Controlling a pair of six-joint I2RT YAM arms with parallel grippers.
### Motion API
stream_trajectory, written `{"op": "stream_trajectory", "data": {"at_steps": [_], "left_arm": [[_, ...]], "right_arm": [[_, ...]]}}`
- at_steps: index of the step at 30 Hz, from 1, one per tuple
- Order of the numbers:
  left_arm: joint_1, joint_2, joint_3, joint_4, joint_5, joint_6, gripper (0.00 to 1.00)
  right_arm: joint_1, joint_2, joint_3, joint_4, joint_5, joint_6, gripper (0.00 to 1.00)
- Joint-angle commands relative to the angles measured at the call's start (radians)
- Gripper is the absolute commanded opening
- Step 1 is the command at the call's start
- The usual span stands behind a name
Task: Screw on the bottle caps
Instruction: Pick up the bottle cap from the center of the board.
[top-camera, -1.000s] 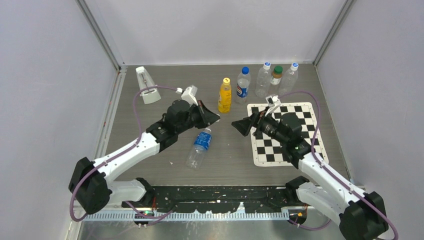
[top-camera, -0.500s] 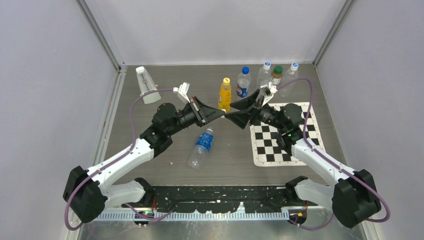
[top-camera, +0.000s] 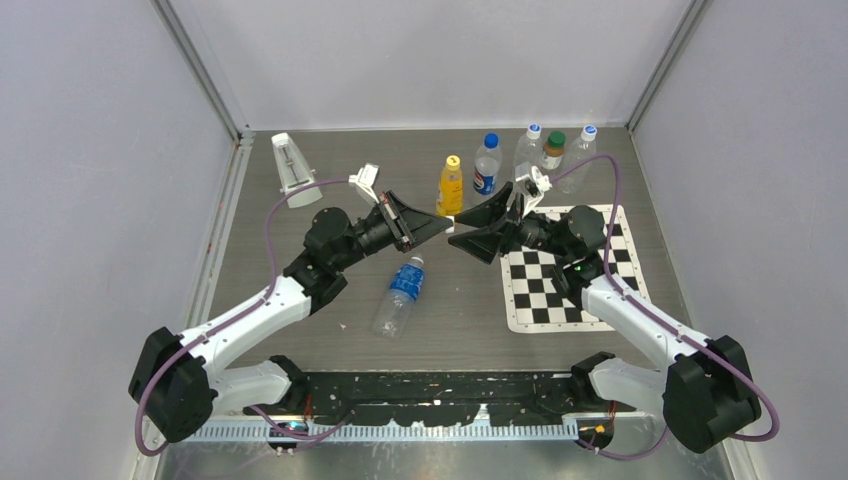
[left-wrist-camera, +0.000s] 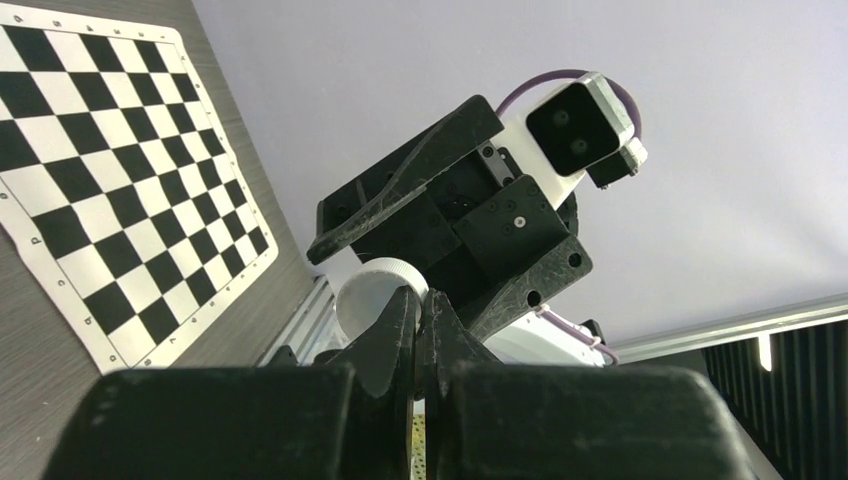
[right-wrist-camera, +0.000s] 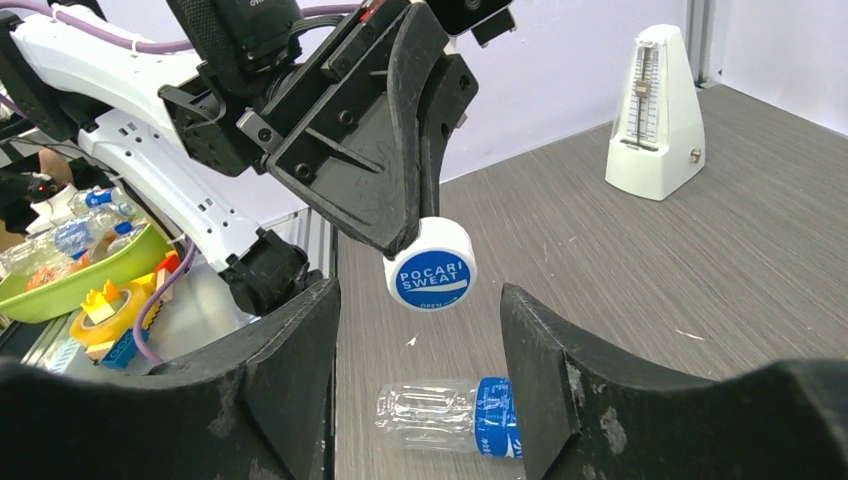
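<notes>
My left gripper (top-camera: 446, 225) is shut on a small white bottle cap (right-wrist-camera: 432, 265) with a blue printed top, pinching its rim (left-wrist-camera: 370, 295) above the table's middle. My right gripper (right-wrist-camera: 417, 292) faces it tip to tip with its jaws open, one on each side of the cap and neither touching it. In the top view the right gripper (top-camera: 461, 232) meets the left one just in front of a yellow bottle (top-camera: 451, 190) with a yellow cap. A clear bottle (top-camera: 400, 295) with a blue label lies on its side on the table below, also seen as the lying bottle (right-wrist-camera: 450, 415).
Upright bottles stand along the back: one blue-capped (top-camera: 487, 165), then three more (top-camera: 552, 155) including one with a dark green cap. A chessboard mat (top-camera: 570, 275) lies under the right arm. A white metronome (top-camera: 295, 170) stands at the back left.
Both arms have swung inward and back until their grippers meet in the middle. The right gripper's jaws have narrowed around the cap held by the left gripper.
</notes>
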Motion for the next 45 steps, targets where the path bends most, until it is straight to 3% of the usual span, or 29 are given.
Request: {"op": "stream_trajectory", "data": {"at_steps": [1,11,17,21,26,27,31,35,40,45], "left_arm": [[0.005,0.0,-0.004,0.085,0.033,-0.025,0.0],[0.005,0.02,-0.011,0.122,0.07,-0.049,0.0],[0.005,0.015,-0.013,0.117,0.067,-0.047,0.0],[0.005,0.015,-0.012,0.117,0.068,-0.049,0.0],[0.006,0.012,-0.012,0.115,0.068,-0.045,0.0],[0.006,0.009,-0.015,0.112,0.063,-0.04,0.03],[0.02,-0.02,-0.02,0.037,0.048,0.016,0.39],[0.055,-0.104,0.016,-0.23,-0.019,0.2,0.67],[0.057,-0.173,0.123,-0.749,-0.33,0.534,0.76],[0.057,-0.085,0.211,-1.059,-0.543,0.775,0.85]], "right_arm": [[-0.006,-0.011,0.037,0.055,-0.039,-0.016,0.64],[-0.008,-0.014,0.038,0.072,-0.024,-0.01,0.62],[-0.01,-0.021,0.037,0.067,-0.014,-0.013,0.56],[-0.011,-0.017,0.037,0.066,-0.019,-0.012,0.45],[-0.012,-0.013,0.036,0.062,-0.019,-0.015,0.19],[-0.012,-0.013,0.036,0.054,-0.018,-0.017,0.15],[-0.012,-0.022,0.036,-0.024,0.017,-0.038,0.07],[-0.012,-0.04,0.043,-0.229,0.101,-0.099,0.04],[-0.009,-0.049,0.104,-0.602,0.194,-0.156,0.03],[0.009,0.011,0.231,-1.053,0.315,-0.236,0.04]]}}
